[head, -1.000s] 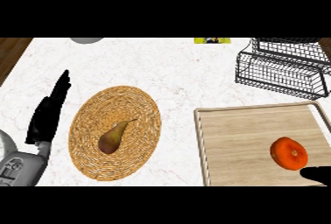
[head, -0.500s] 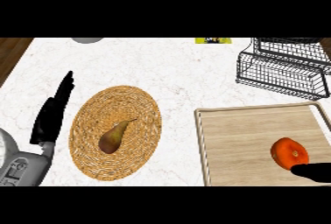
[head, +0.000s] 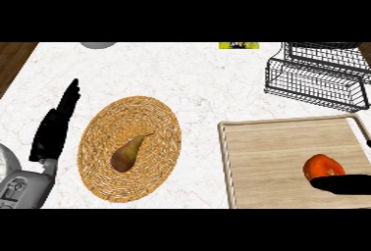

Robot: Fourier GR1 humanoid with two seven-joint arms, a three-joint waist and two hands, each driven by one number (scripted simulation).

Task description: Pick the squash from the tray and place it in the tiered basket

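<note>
An orange-red squash [head: 323, 166] lies on the wooden tray [head: 275, 157] near its right end. My right hand [head: 342, 184] comes in from the right edge. One straight black part of it lies just in front of the squash and touches its near side. A small dark tip [head: 368, 143] shows at the right edge beyond the squash. The hand is open and nothing is curled round the squash. The black wire tiered basket [head: 315, 78] stands at the back right, beyond the tray. My left hand [head: 56, 125] rests open at the left, fingers straight and pointing away.
A round woven mat [head: 156, 117] with a brown-green pear [head: 127, 154] on it lies left of the tray. A grey round thing [head: 97, 44] and a yellow-green item [head: 238, 45] sit at the counter's far edge. Dark wood floor [head: 14, 59] shows at the upper left.
My right hand has slid further left into view along the near side of the squash. The left hand has shifted slightly. The squash stays in place on the tray.
</note>
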